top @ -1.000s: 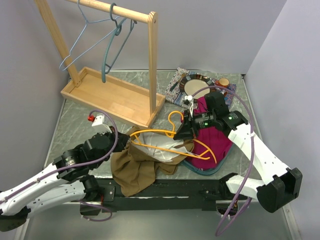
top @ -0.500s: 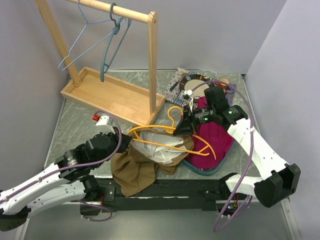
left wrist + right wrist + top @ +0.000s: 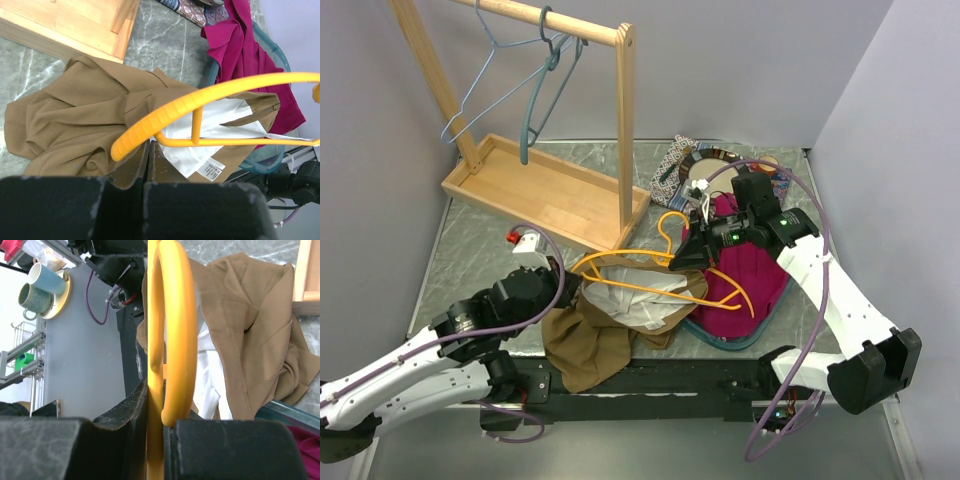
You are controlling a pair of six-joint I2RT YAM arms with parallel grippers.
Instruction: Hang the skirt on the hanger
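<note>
The brown skirt [image 3: 595,340] with white lining lies crumpled at the table's near edge; it also shows in the left wrist view [image 3: 75,115] and the right wrist view [image 3: 250,315]. The orange hanger [image 3: 215,90] lies across the skirt's open waist. My right gripper [image 3: 688,250] is shut on the hanger's neck by the hook [image 3: 172,315]. My left gripper [image 3: 568,285] is shut, with its tips [image 3: 149,142] at the skirt's waist edge, under the hanger's left end. The jaws seem to pinch the fabric.
A wooden clothes rack [image 3: 545,190] stands at the back left, with blue and teal wire hangers [image 3: 520,70] on its bar. A teal basin [image 3: 720,340] with a magenta garment [image 3: 745,275] sits right of the skirt. Patterned cloth and dishes [image 3: 710,165] lie behind it.
My right gripper has raised the hanger's hook end slightly and drawn it back. My left gripper has barely moved at the skirt's waist. The skirt has barely shifted.
</note>
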